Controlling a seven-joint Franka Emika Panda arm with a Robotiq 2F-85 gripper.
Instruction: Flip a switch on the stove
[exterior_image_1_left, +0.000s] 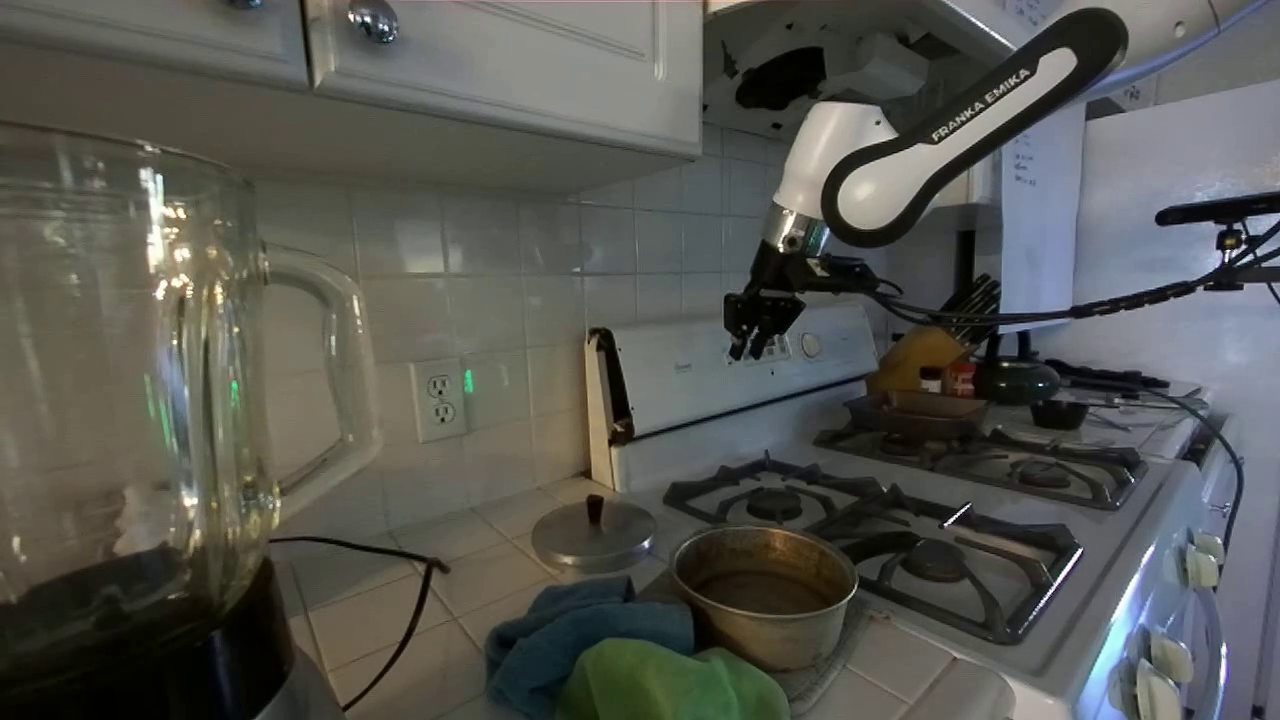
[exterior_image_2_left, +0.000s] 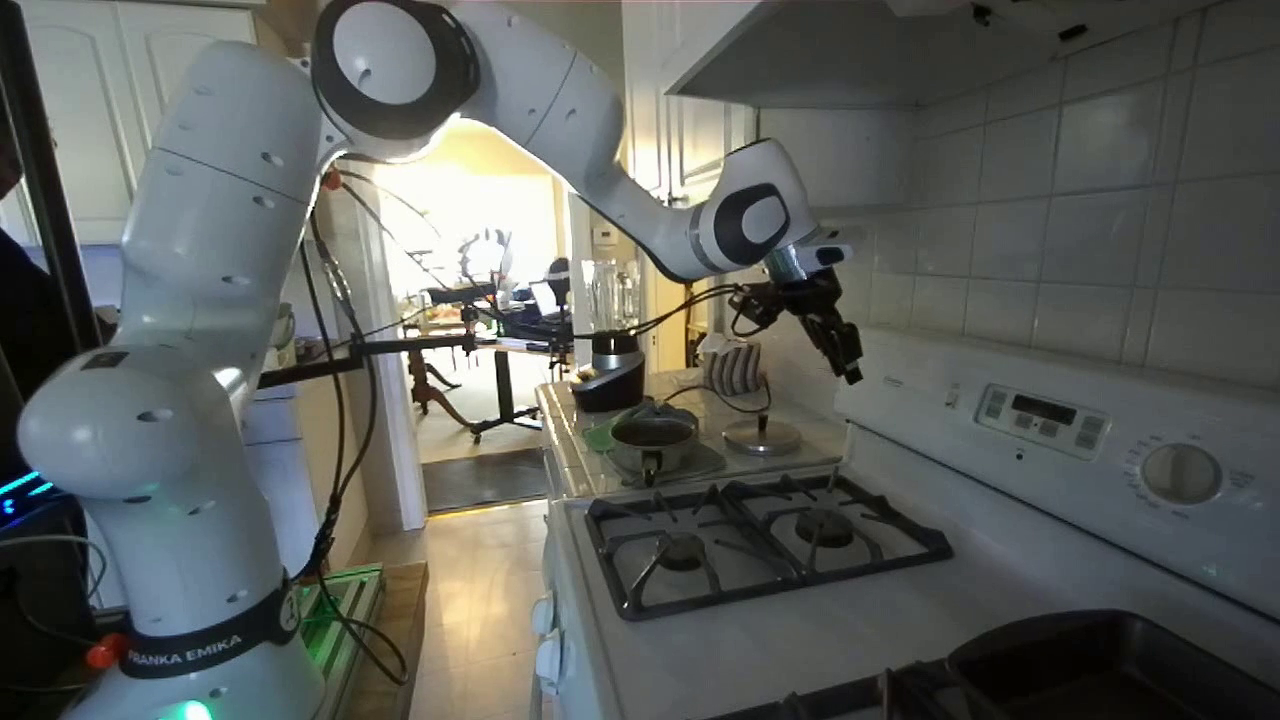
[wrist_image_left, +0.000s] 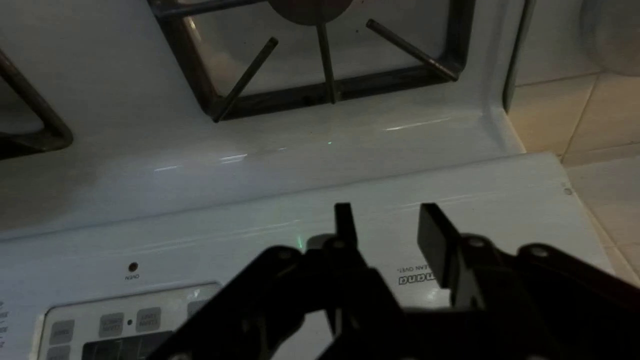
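The end effector (wrist_image_left: 386, 220) hangs over the white control panel (wrist_image_left: 270, 225) at the back of the stove (exterior_image_2_left: 800, 640). In the wrist view its two fingers (wrist_image_left: 435, 245) stand apart with a moderate gap, and through this gap one sees only the panel. The keypad (wrist_image_left: 111, 325) lies in the lower left of the frame, to the left of the fingers.

In an exterior view the stove fills the lower right, and the fingertips (exterior_image_2_left: 852, 376) are near the left end of the panel; the dial (exterior_image_2_left: 1181, 473) is well apart from them, at the right. Whether the fingertips touch the panel, I cannot tell surely. In an exterior view a metal pot (exterior_image_1_left: 770, 635) stands at the lower centre, beside the stove's burner grates.
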